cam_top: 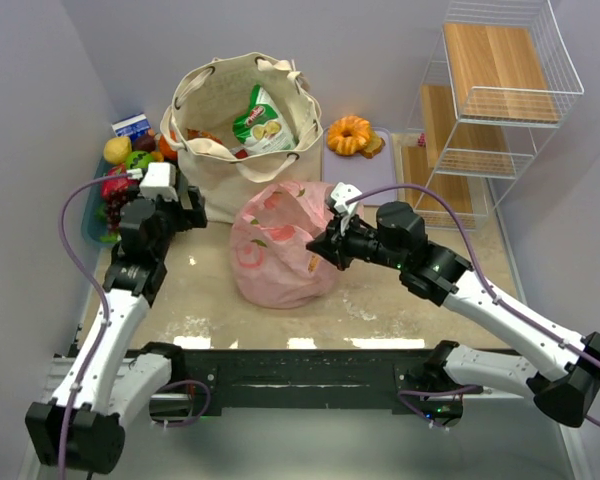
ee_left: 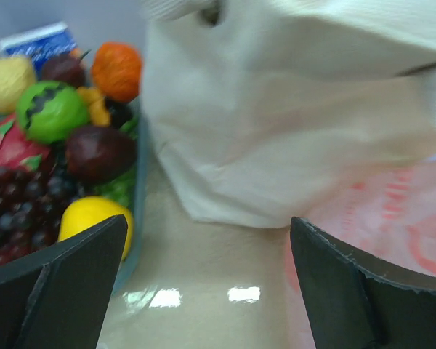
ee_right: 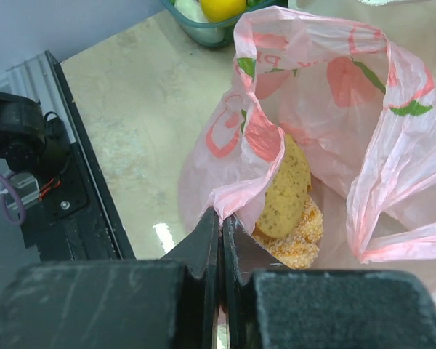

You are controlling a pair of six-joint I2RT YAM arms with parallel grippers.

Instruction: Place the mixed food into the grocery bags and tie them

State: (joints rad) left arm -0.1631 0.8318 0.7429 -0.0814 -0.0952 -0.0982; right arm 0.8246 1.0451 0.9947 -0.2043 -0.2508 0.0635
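Pink and thin, the plastic bag (cam_top: 280,250) sits mid-tabletop (cam_top: 380,300) with its mouth up and pastries (ee_right: 287,185) inside. At the bag's right side, the right gripper (ee_right: 221,227) has its jaws pressed together on a fold of the rim. The left gripper (ee_left: 207,240) hangs just off the bag's left side, jaws spread wide and holding nothing, facing the canvas tote (cam_top: 242,120) behind the bag. Tying likely needs the bag's free left rim. That rim lies to the right of the left jaws, so the left arm is nearer. Behind the bag, the orange ring cake (cam_top: 350,134) remains unpacked.
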